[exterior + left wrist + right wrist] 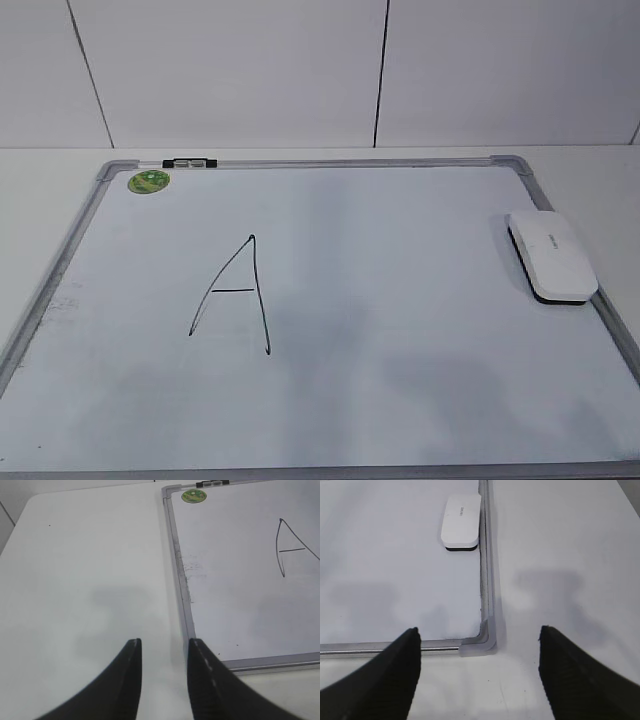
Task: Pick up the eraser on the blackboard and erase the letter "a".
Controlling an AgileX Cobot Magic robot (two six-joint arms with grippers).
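The white eraser lies flat on the blackboard, against its right frame; the right wrist view shows it far ahead. No small lowercase "a" shows in any view. A large uppercase "A" is drawn left of the board's middle and shows partly in the left wrist view. My left gripper is open and empty over the table, just off the board's near left corner. My right gripper is open wide and empty above the board's near right corner. Neither gripper shows in the exterior view.
A round green sticker sits at the board's far left corner. A small black-and-white marker lies on the top frame beside it. White table surrounds the board; a white panelled wall stands behind.
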